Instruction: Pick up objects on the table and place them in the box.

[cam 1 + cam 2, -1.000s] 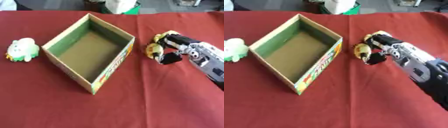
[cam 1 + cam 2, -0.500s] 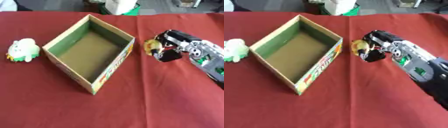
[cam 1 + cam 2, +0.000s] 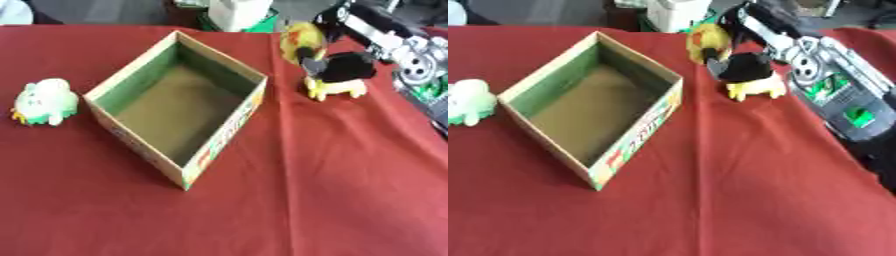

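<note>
Cardboard box [image 3: 179, 107], rectangular and open-topped, sits centre-left on the red cloth worktop [image 3: 332, 190]. Right hand [image 3: 741, 30] at upper right clasps a yellow-and-red object. Green-white plush toy [image 3: 44, 101] lies far left.

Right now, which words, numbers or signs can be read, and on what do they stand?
No text can be read.
Box: red and green print on its outer side wall, too blurred to read.
Right arm: green patches, no legible marking.
</note>
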